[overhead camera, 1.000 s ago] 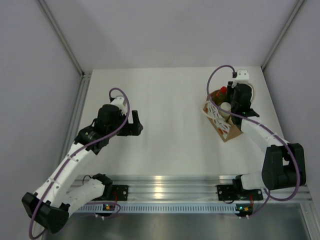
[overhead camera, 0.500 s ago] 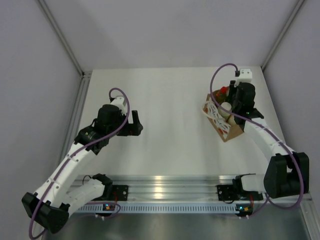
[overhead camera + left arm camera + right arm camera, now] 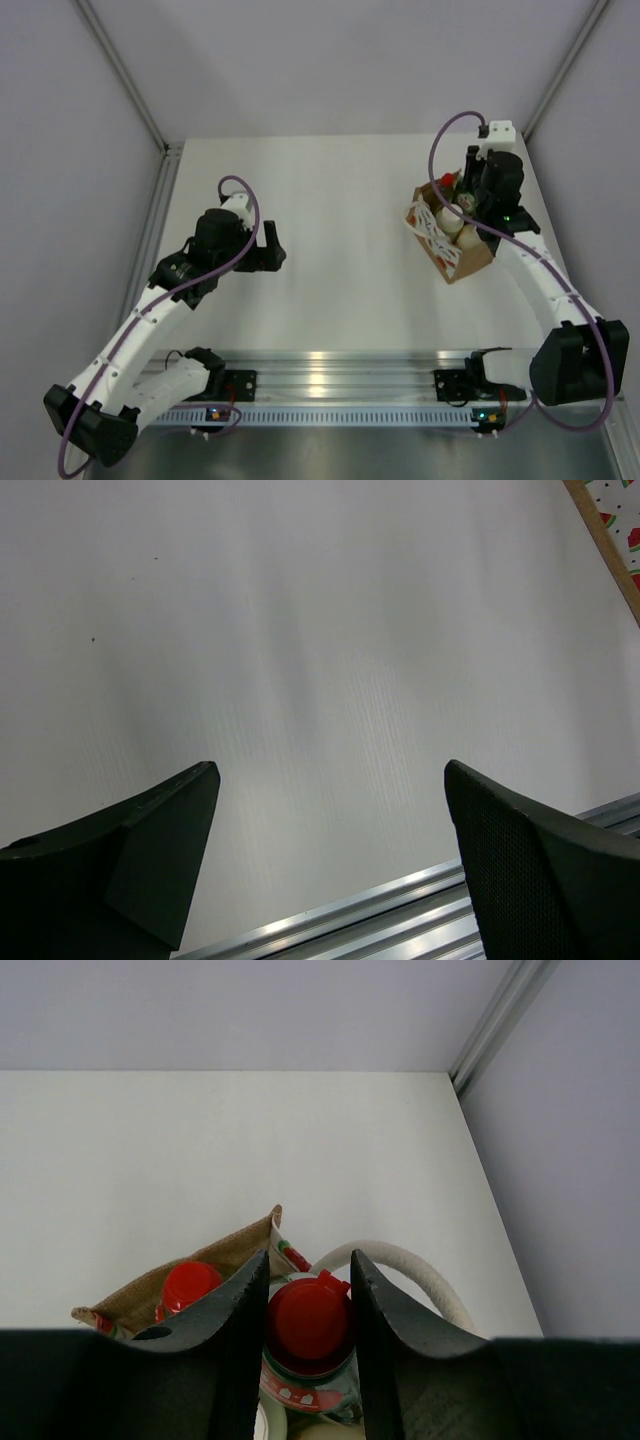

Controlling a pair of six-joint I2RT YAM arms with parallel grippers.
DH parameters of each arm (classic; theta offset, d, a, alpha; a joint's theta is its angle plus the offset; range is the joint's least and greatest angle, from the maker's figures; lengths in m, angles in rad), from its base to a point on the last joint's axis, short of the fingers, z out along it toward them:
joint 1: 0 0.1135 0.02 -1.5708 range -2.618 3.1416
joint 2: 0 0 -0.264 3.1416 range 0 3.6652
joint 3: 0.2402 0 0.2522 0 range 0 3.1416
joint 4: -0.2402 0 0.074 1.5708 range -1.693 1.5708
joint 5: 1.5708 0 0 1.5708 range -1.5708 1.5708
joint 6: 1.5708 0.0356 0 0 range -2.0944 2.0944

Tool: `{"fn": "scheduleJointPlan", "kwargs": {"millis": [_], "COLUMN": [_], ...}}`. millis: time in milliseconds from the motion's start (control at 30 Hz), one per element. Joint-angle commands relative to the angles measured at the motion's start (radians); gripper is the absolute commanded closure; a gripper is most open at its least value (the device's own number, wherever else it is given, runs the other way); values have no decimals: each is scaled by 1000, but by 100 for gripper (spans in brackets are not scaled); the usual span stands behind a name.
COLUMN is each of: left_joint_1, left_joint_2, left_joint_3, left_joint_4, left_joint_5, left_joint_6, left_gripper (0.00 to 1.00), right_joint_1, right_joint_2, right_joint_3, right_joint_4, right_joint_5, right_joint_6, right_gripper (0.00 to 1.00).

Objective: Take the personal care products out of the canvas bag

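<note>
Canvas bag (image 3: pixel 468 262), tan and boxy, stands on the white tabletop (image 3: pixel 340 190) toward its far right corner, with its contents inside.

Overhead view: the right gripper (image 3: pixel 470 195) hangs over the bag's far end and hides only the far right part of the opening. One white round lid (image 3: pixel 452 217) shows beside it. The other contents cannot be told apart from here.

Right wrist view: the gripper's two black fingers (image 3: pixel 240 1340) are closed tight on the glossy cap of a red-capped bottle (image 3: pixel 308 1320). Its pale green body is cut off by the lower edge of the view. A second red cap (image 3: pixel 190 1285) sits just left of it, inside the bag's coarse woven rim. A thick white rope handle (image 3: pixel 400 1257) arches behind.

Well to the left of the bag, the left gripper (image 3: pixel 268 245) hangs over bare tabletop, jaws spread wide and holding nothing.

Left wrist view: only the bag's brown edge and a watermelon-printed panel (image 3: pixel 622 502) enter at the upper right. A ribbed metal rail (image 3: pixel 400 920) crosses the bottom.
</note>
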Motion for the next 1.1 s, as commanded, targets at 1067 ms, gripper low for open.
{"fn": "scheduleJointPlan", "kwargs": {"millis": [1067], "left_joint_1": [-3], "left_joint_2": [-39], "left_joint_3": [-2], "left_joint_4": [53], "left_joint_5": [8], "left_joint_6": [20], "left_gripper": [2], "right_joint_1": [-14], "right_joint_2": [-97], "right_joint_3": [500], "right_joint_4": [-232], "right_joint_5": [-293], "right_joint_6": [78], "right_gripper": [100]}}
